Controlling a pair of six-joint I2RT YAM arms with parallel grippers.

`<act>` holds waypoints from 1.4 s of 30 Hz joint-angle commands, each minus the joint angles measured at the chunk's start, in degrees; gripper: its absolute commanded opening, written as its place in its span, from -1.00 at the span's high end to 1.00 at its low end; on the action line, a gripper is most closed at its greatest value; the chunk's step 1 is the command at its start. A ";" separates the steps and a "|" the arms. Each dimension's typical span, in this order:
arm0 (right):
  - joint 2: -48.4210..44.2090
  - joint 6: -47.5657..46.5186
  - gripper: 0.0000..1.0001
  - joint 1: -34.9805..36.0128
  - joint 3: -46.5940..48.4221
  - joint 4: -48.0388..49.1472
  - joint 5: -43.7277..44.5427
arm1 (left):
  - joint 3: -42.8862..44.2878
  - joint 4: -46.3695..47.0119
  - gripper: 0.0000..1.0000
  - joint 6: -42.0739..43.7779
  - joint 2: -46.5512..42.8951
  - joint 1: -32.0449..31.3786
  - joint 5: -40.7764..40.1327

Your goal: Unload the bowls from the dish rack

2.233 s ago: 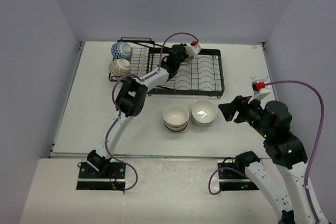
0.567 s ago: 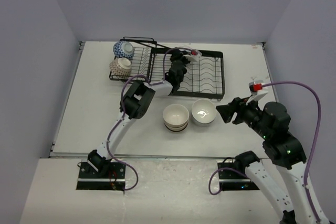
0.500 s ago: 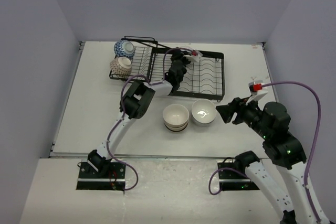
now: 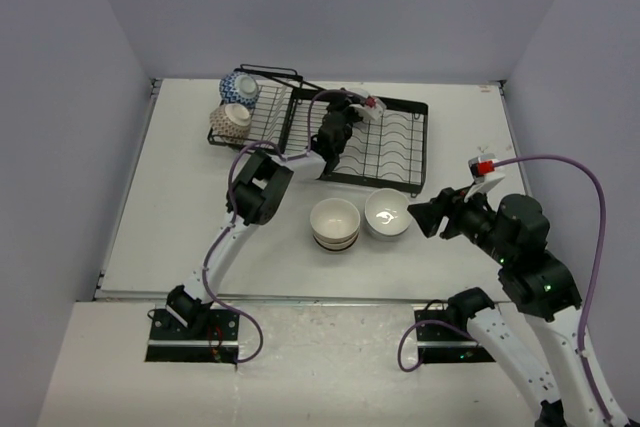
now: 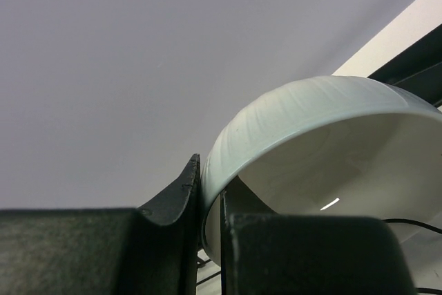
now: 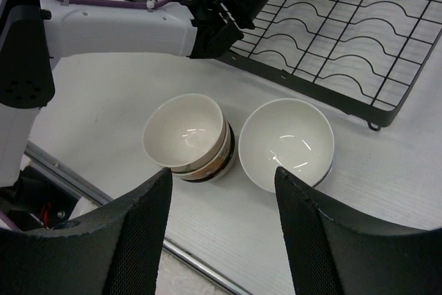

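The black wire dish rack (image 4: 390, 142) lies at the back of the table. Its smaller left section holds a blue-and-white bowl (image 4: 238, 88) and a cream speckled bowl (image 4: 230, 122). My left gripper (image 5: 210, 198) is over the rack's back middle part, shut on the rim of a white ribbed bowl (image 5: 311, 115). In front of the rack stand a stack of cream bowls with a dark band (image 4: 335, 222) and a white bowl (image 4: 387, 213). My right gripper (image 4: 425, 215) is open and empty, just right of them. Its wrist view shows the stack (image 6: 190, 132) and white bowl (image 6: 290, 143).
The left arm's white link (image 6: 117, 29) stretches across the table left of the stack. The rack's front edge (image 6: 311, 84) lies close behind the two set-down bowls. The table's near edge (image 6: 179, 253) runs just in front of them.
The left gripper has pulled back and turned over the rack with the white bowl. The rack has skewed and shifted slightly right. The right gripper has edged left toward the white bowl.
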 commanded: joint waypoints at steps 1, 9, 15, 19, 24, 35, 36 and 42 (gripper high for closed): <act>-0.04 -0.86 -0.24 0.36 -0.55 2.00 -1.74 | 4.54 16.80 1.00 -4.49 0.92 3.27 -2.62; 0.58 -0.86 -0.22 0.45 -0.82 2.27 -2.18 | 6.75 21.55 1.00 -3.79 2.77 4.67 -10.89; 0.14 -0.68 -0.22 0.98 -1.26 2.27 -2.36 | 4.82 20.24 1.00 -2.83 3.56 4.94 -6.18; -0.30 -0.68 -0.22 1.59 -1.52 2.27 -2.27 | 0.25 19.00 1.00 1.39 3.21 4.59 -0.36; -0.56 -0.59 -0.22 2.12 -1.78 2.35 -2.80 | -1.34 14.79 1.00 7.37 2.16 3.97 2.29; -2.50 -0.68 -0.22 2.38 -2.40 2.71 -3.50 | 10.43 -19.44 0.94 -0.26 -0.57 3.00 -1.14; -2.58 -0.77 -0.22 2.39 -2.23 2.71 -3.50 | 10.79 -21.24 0.79 -0.62 -0.83 2.92 -0.62; -3.11 -0.77 -0.22 2.47 -2.31 2.88 -3.94 | 10.70 -24.77 0.56 0.96 -1.36 3.18 -0.70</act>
